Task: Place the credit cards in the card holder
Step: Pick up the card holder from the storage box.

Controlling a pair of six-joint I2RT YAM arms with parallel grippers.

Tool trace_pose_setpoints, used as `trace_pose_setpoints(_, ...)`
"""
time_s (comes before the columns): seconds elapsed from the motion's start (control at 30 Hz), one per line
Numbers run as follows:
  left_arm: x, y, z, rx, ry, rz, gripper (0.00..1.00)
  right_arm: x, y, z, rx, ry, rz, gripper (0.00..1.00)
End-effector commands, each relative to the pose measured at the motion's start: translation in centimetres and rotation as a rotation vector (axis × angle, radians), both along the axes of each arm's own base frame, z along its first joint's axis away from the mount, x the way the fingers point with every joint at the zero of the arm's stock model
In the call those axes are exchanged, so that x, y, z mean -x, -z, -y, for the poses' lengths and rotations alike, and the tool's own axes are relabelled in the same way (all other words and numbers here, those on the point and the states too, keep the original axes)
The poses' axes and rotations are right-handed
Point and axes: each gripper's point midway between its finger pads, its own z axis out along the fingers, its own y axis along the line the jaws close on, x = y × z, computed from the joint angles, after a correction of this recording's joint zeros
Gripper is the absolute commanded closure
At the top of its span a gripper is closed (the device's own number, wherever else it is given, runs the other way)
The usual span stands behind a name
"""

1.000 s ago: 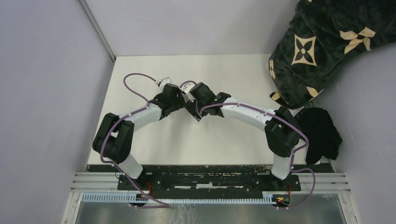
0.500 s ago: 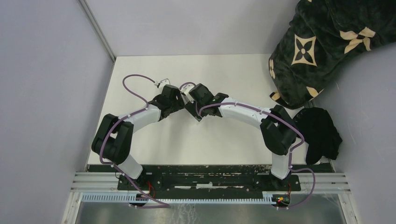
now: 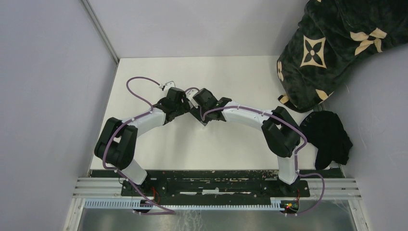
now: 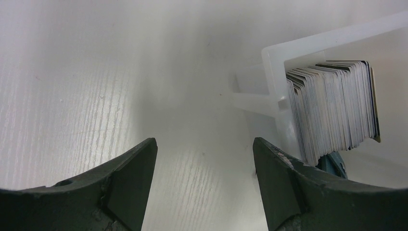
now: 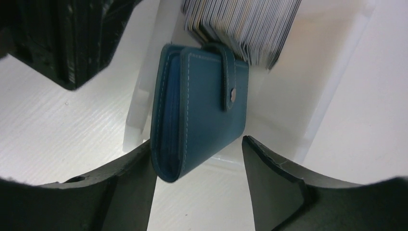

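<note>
While snapped shut beside clear tray point(image 4: 272, 72) wall, teal card holder point(image 5: 197, 110) straddled by wide-spread right gripper point(image 5: 197, 142) jaws, credit cards point(image 4: 332, 103) stacked on edge in tray, left gripper point(image 4: 204, 142) gaping, empty.

White table point(image 3: 231, 154), pale grey walls point(image 3: 48, 96), dark patterned blanket point(image 3: 332, 43) at right

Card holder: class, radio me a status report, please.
Left gripper open, empty. Right gripper straddles card holder; grip unconfirmed. Credit cards stacked in clear tray. Holder's snapped tab bars the pockets.
</note>
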Motion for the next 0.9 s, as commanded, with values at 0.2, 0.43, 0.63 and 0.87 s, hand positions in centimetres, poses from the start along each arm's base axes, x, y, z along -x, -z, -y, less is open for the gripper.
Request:
trace_pose_setpoints(0.2,-0.6,-0.9,0.0,-0.002,0.005,0.046,0.19,-2.7,-1.8,-1.7,-0.032,-0.008,0.129,0.42)
trace_pose_setpoints(0.43,-0.4,-0.4,-0.1,-0.002,0.000,0.033,0.19,-3.1,-1.7,-1.3,-0.012,-0.008,0.152,0.57)
trace_pose_setpoints(0.63,-0.3,-0.6,-0.4,0.000,-0.028,0.031,0.19,-3.4,-2.4,-1.0,-0.007,0.002,0.180,0.93)
trace_pose_setpoints(0.87,-0.3,-2.0,-0.9,0.007,-0.087,0.023,0.18,-3.8,-4.5,-1.0,-0.024,0.012,0.217,0.99)
